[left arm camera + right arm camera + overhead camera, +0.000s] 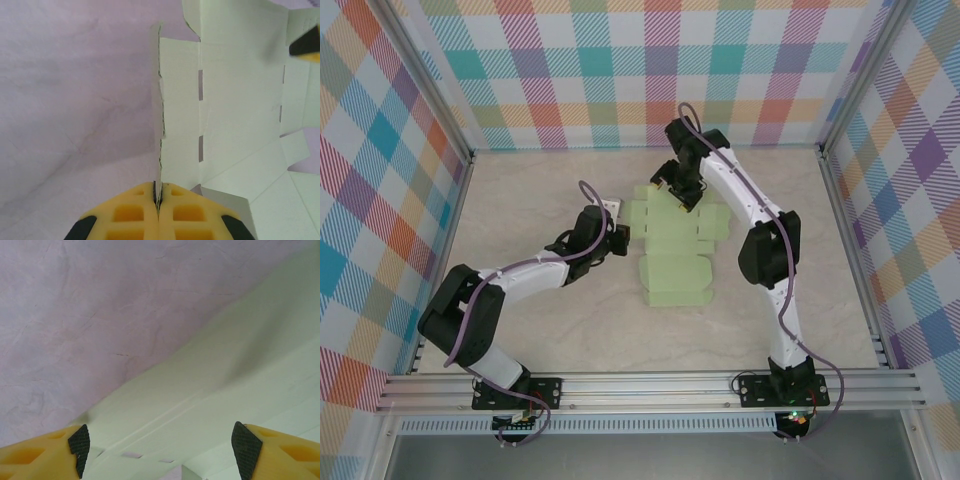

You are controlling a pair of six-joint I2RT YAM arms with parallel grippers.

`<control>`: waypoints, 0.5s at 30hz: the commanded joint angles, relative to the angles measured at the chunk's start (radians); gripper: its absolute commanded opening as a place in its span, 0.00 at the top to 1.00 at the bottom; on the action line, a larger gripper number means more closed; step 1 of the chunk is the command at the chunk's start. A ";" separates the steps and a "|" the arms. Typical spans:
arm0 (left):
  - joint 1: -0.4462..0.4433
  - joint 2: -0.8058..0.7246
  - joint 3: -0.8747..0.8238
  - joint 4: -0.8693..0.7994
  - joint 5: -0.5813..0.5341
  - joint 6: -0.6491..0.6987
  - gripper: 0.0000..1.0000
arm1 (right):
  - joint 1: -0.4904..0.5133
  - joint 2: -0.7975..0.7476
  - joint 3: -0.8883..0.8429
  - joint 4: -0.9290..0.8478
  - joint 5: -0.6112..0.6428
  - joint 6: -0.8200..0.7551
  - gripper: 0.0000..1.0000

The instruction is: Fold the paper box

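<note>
**Side flap pinched upright on the flat sheet**

The paper box (675,255) lies as a flat cut sheet at the middle of the table (520,190), between the two arms in the top view. Its long axis runs up and down that frame. The rounded end flap points toward the bottom edge and the squarer tabs toward the top.

The left gripper (157,192) has its fingers pressed together on the thin left edge of the sheet. In the left wrist view that narrow strip stands on edge, and the rest of the card spreads flat to its right. The right gripper (160,447) hovers over the upper end of the sheet with its fingers spread wide and nothing between them. It does not touch the card.

The step in hand appears to be folding this side strip along its crease. It is probably done best by turning the strip about the crease line rather than pulling on it. The open gripper can press the main panel down so that the sheet neither slides nor lifts. Thin card may buckle or tear at the pinch if it is tugged sideways.
</note>
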 commanded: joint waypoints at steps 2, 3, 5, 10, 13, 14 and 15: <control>-0.014 -0.019 -0.010 0.064 -0.051 0.019 1.00 | -0.031 0.031 0.040 -0.036 -0.107 0.102 0.22; -0.016 -0.017 -0.010 0.069 -0.047 0.019 1.00 | -0.035 0.036 0.050 -0.035 -0.128 0.113 0.22; -0.017 -0.019 -0.010 0.068 -0.052 0.009 1.00 | -0.039 0.036 0.065 -0.040 -0.140 0.130 0.22; -0.021 -0.018 -0.035 0.099 -0.064 0.000 1.00 | -0.060 0.030 0.065 -0.001 -0.185 0.192 0.20; -0.021 -0.013 -0.037 0.097 -0.063 -0.009 1.00 | -0.065 0.037 0.065 0.025 -0.206 0.233 0.20; -0.022 -0.014 -0.043 0.108 -0.062 -0.012 1.00 | -0.067 0.042 0.066 0.035 -0.216 0.244 0.20; -0.025 -0.013 -0.050 0.118 -0.065 -0.012 1.00 | -0.069 0.051 0.065 0.047 -0.232 0.255 0.20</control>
